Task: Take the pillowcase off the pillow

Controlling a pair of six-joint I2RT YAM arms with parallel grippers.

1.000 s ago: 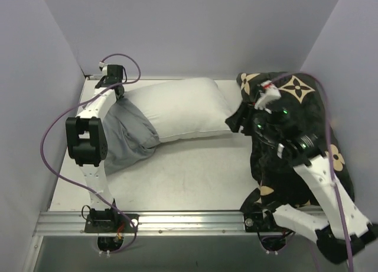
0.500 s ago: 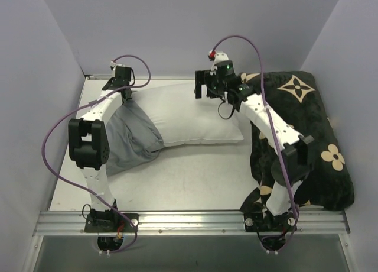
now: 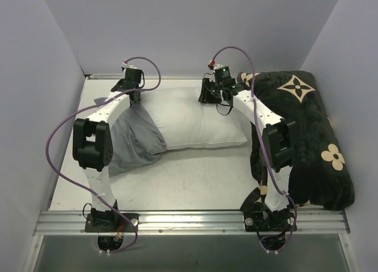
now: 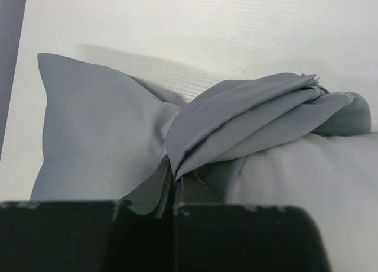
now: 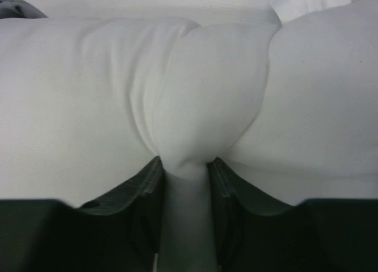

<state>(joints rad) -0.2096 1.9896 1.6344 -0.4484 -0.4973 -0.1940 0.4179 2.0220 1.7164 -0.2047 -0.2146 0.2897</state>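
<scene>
Left arm (image 3: 109, 109) and right arm (image 3: 260, 113): white links, black joint housings, looping purple cables (image 3: 49, 146). Left tool (image 4: 173, 180) and right tool (image 5: 185, 168): both black.

no readable text, labels or numbers, seemingly anywhere

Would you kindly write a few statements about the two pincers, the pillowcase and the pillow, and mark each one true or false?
1. The left pincer is shut on a fold of the pillowcase. True.
2. The right pincer is open and holds nothing. False: it is shut on a pinch of the pillow.
3. The pillowcase lies fully clear of the pillow. False: it is bunched over the pillow's left end.
4. The black cushion lies to the right of the pillow. True.
</scene>
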